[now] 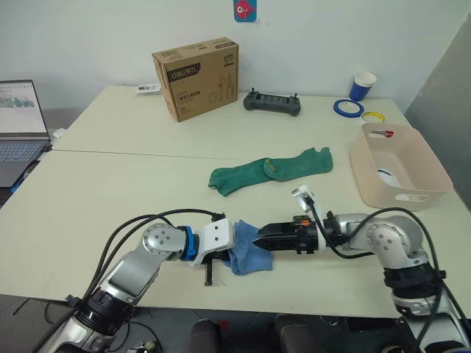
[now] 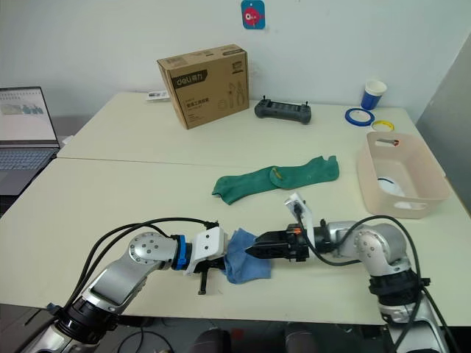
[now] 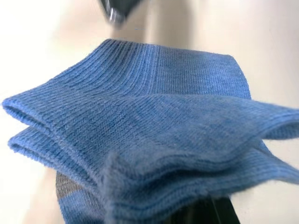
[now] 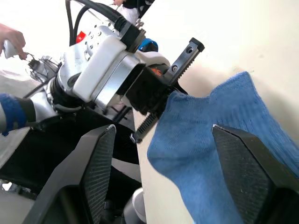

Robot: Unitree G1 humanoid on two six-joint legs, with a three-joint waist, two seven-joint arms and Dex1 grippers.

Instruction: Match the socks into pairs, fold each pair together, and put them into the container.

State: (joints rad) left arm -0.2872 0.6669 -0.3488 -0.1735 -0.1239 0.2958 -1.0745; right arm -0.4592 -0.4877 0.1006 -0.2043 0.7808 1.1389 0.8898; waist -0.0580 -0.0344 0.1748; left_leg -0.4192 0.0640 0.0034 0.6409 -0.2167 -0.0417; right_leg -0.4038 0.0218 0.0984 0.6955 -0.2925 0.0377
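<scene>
My left gripper (image 4: 161, 100) clamps the folded blue socks (image 1: 246, 257) at the table's (image 1: 110, 191) near edge. My right gripper (image 1: 259, 237) is spread open. Green socks (image 1: 268, 171) lie lengthwise left-right, beside the container (image 1: 401, 165).

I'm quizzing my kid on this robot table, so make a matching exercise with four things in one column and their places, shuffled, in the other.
Things:
1. blue socks
2. green socks
3. cardboard box
4. pink bin

Places:
A. far side of the table
B. between the left gripper and the right gripper
C. the table's right edge
D. flat at mid-table

Pairs: 1-B, 2-D, 3-A, 4-C
</scene>
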